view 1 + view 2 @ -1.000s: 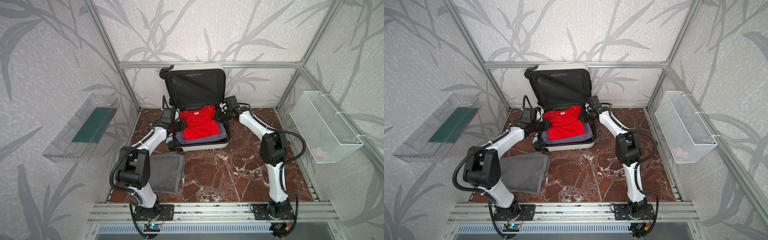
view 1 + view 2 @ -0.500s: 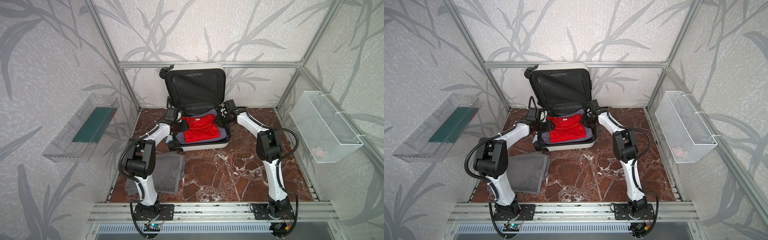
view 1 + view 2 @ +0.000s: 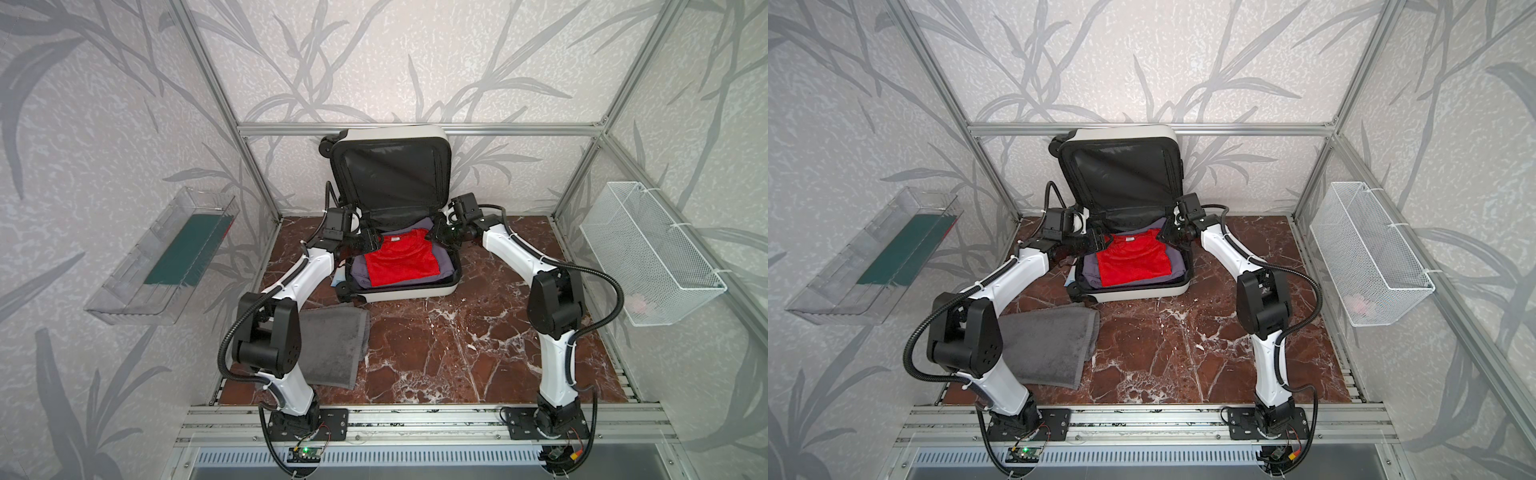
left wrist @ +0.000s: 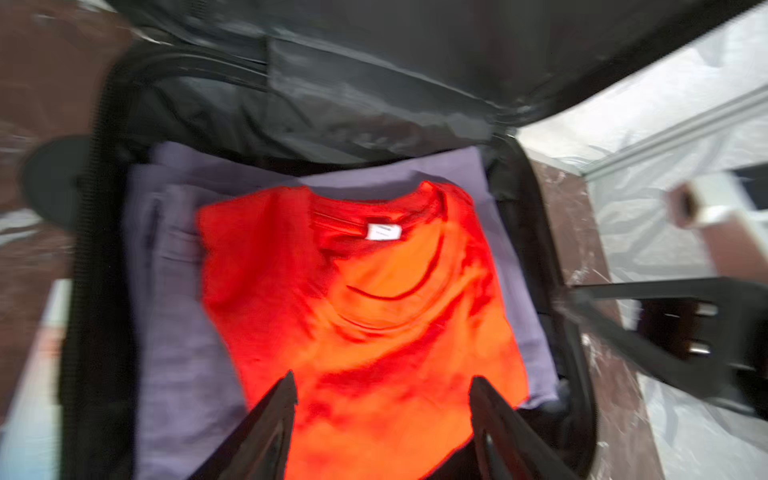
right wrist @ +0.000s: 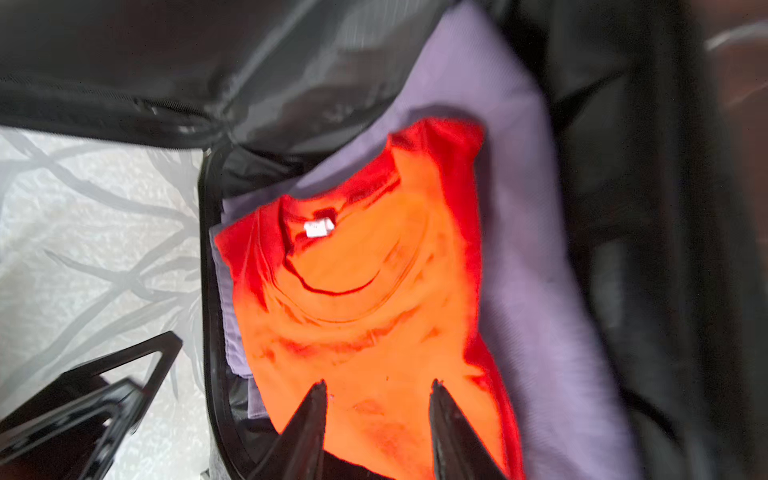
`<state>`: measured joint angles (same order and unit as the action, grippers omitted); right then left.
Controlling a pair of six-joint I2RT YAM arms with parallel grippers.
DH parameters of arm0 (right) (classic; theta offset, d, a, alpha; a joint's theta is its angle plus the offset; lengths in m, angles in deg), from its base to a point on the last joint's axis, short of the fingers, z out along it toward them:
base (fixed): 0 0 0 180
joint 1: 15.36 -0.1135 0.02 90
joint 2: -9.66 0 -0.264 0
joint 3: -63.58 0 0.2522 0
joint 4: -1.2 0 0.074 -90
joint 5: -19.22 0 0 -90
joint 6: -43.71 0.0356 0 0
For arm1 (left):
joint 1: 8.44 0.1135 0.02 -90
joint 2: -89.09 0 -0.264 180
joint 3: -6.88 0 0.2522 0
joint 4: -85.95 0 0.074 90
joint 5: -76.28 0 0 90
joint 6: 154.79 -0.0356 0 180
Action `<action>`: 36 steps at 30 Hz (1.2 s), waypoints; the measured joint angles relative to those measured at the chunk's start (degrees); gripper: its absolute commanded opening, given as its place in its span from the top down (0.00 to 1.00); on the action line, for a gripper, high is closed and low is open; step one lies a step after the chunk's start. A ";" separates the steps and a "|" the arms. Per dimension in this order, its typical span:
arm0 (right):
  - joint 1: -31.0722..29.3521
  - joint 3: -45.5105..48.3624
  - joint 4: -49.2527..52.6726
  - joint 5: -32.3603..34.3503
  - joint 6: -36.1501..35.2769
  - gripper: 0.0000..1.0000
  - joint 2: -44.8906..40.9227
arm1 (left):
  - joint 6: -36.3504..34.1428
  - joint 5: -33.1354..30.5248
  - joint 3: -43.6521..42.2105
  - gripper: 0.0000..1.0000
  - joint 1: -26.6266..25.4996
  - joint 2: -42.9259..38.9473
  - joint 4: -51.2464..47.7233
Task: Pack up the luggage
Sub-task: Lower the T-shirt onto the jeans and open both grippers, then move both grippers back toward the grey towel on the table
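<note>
Luggage (image 3: 409,294) lies open with a red shirt (image 3: 401,259) on purple clothes (image 4: 178,291) inside. Left gripper (image 4: 383,378) and right gripper (image 5: 378,383) hover over the shirt, fingers spread apart, holding nothing

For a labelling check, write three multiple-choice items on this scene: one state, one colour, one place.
1. The luggage lid stands: A open, B zipped shut, C removed.
2. The garment under the red shirt is: A green, B purple, C yellow.
3. The grey towel lies: A inside the luggage, B on the tabletop, C over the lid.
Key: 1 A, its black lining is exposed; 2 B, purple shows around the shirt; 3 B, it lies flat outside the shell.
</note>
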<state>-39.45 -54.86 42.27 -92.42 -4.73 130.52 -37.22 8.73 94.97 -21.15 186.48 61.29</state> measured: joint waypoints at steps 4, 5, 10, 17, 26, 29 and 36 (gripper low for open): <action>-1.95 4.22 -1.42 -0.20 1.51 0.58 0.33 | 1.86 1.05 -3.08 0.32 -2.16 1.36 2.47; -2.14 4.85 -1.77 -0.22 1.77 0.58 0.46 | 2.03 1.18 -3.58 0.32 -2.45 2.05 2.73; -1.64 6.49 -2.23 0.68 2.16 0.57 1.55 | 1.90 0.35 -4.85 0.32 -2.32 5.88 2.58; -0.96 6.86 -2.19 0.66 1.42 0.57 1.55 | 1.31 0.09 -4.39 0.31 -2.16 6.34 2.10; -3.06 15.21 -2.01 1.79 -2.34 0.42 -11.50 | 1.36 -1.09 -3.80 0.22 -2.16 -2.47 -1.01; -6.21 20.39 -3.43 2.67 -3.10 0.33 -18.95 | 1.25 -2.32 -4.24 0.06 -2.08 -8.15 -1.73; -18.73 34.95 -6.27 6.86 -3.96 0.22 -32.26 | 1.97 -5.51 -10.43 0.01 0.02 -22.51 -4.92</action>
<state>-58.19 -19.91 36.00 -85.56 -8.68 98.26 -35.25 3.23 84.54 -21.13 163.97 56.37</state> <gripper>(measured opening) 0.771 0.993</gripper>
